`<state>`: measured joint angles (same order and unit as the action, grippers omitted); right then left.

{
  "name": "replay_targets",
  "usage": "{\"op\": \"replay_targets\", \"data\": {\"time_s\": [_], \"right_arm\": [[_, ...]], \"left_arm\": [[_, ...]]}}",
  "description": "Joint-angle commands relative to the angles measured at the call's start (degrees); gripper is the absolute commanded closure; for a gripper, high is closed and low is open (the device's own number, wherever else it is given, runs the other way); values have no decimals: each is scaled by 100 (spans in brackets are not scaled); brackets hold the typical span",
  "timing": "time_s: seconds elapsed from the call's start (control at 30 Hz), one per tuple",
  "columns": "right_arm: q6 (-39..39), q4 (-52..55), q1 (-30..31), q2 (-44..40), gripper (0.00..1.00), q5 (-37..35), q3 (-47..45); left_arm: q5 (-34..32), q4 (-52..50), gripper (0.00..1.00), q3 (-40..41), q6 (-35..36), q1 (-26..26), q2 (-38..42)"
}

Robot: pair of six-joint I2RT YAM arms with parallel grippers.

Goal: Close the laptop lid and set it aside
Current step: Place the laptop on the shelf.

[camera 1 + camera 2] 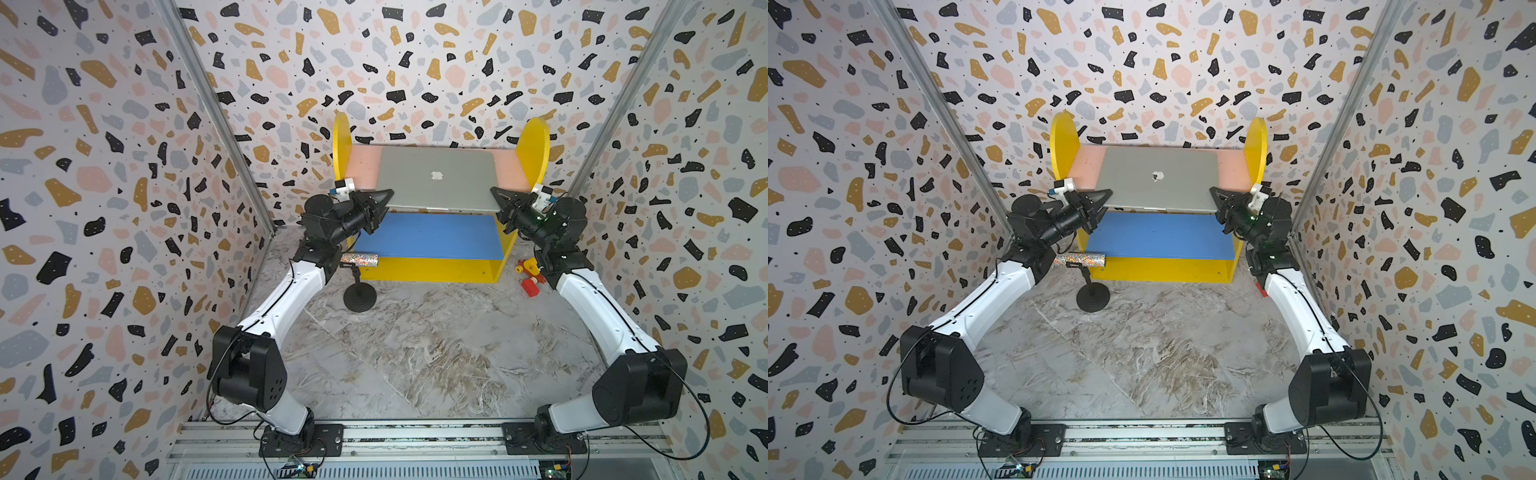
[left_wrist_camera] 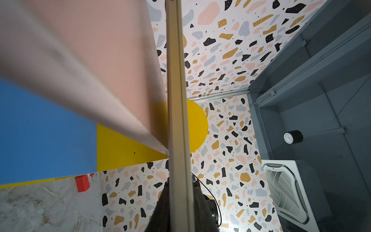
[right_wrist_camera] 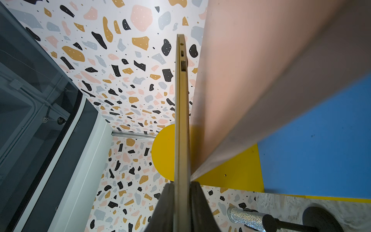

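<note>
Currently the thin, closed silver laptop (image 1: 436, 178) lies level over the yellow shelf's (image 1: 534, 145) pink board (image 1: 363, 166), overhanging the blue board (image 1: 428, 237). The left gripper (image 1: 386, 198) and right gripper (image 1: 497, 196) each pinch a side edge. Below stand a glittery microphone (image 1: 359, 260) on a round stand and a red toy (image 1: 530, 281).
</note>
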<state>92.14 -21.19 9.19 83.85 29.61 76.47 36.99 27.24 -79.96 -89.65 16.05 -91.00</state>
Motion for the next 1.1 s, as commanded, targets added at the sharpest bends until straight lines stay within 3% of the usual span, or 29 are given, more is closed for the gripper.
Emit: {"op": "replay_targets", "data": {"time_s": [0.0,0.47,1.07], "right_arm": [[83,-343,236,23,84,1015,330],[276,-300,164,123,73,1155,414],[-179,237,-103,-62,53,1390,391]], "left_arm": [[485,1005,80,-383,-61,249,47],[432,1180,60,-405,-214,248,-25],[405,1316,34,-364,-309,249,-31]]}}
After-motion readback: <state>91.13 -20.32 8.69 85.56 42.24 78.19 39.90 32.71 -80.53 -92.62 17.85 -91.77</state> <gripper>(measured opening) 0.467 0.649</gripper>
